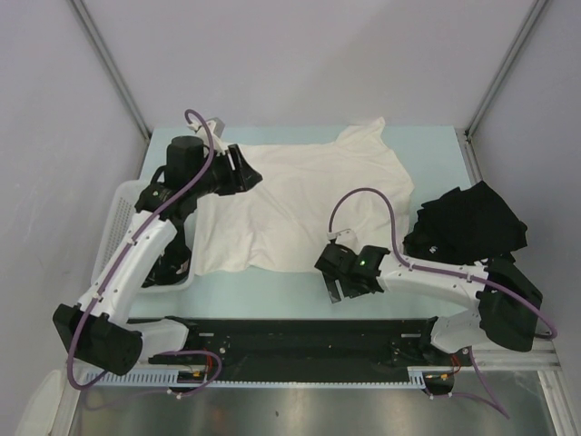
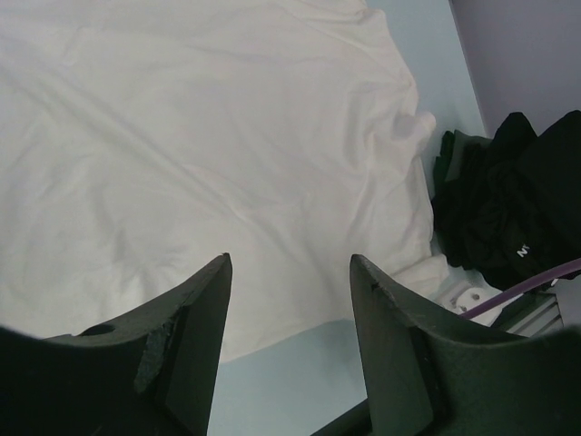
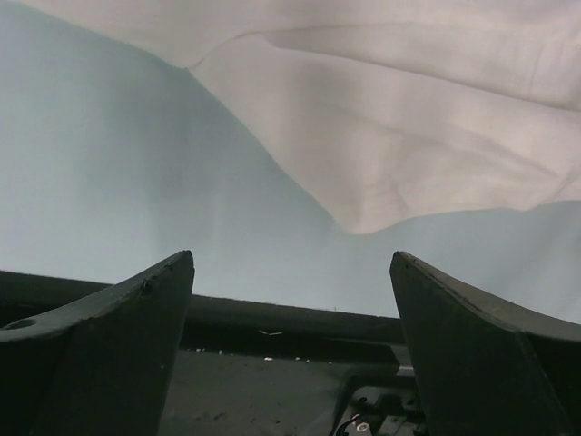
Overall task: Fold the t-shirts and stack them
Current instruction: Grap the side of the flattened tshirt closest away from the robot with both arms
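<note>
Top external: left jaws and right jaws stood spread, empty, right pair short of cream t-shirt (image 1: 300,204) hem by desk's (image 1: 272,289) near edge; shallow pinch could snag one layer.

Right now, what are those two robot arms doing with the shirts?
They are getting ready to fold t-shirts. A cream t-shirt lies spread out on the table. The left gripper hangs open over the shirt's left side. The right gripper is open near its front edge, above bare table. Neither holds anything. A crumpled heap of black t-shirts waits on the right, and a white basket sits at the left.
</note>
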Action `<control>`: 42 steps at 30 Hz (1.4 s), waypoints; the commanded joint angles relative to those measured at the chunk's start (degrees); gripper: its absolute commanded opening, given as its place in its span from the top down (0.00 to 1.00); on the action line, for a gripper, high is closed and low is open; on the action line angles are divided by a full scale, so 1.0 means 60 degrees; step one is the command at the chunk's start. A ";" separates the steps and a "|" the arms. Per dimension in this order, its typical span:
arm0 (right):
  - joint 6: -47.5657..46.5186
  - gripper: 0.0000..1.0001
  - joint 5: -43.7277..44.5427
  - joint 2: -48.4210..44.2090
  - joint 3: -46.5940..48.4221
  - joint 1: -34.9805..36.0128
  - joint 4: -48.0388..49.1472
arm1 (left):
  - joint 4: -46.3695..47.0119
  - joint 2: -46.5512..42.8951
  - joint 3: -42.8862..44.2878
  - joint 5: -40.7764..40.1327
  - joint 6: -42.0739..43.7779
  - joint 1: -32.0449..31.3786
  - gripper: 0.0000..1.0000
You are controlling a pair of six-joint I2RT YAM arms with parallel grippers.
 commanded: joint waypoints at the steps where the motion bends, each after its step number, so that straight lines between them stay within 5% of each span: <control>1: -0.0209 0.06 0.0567 0.0221 -0.0224 0.0023 0.0351 | 0.0071 0.0115 0.0597 -0.0088 0.0305 -0.0095 0.40; 42: -0.0327 0.57 0.0304 0.0939 -0.0840 -0.0812 0.0820 | -0.0002 0.0086 0.0582 -0.0177 0.0261 -0.0110 0.38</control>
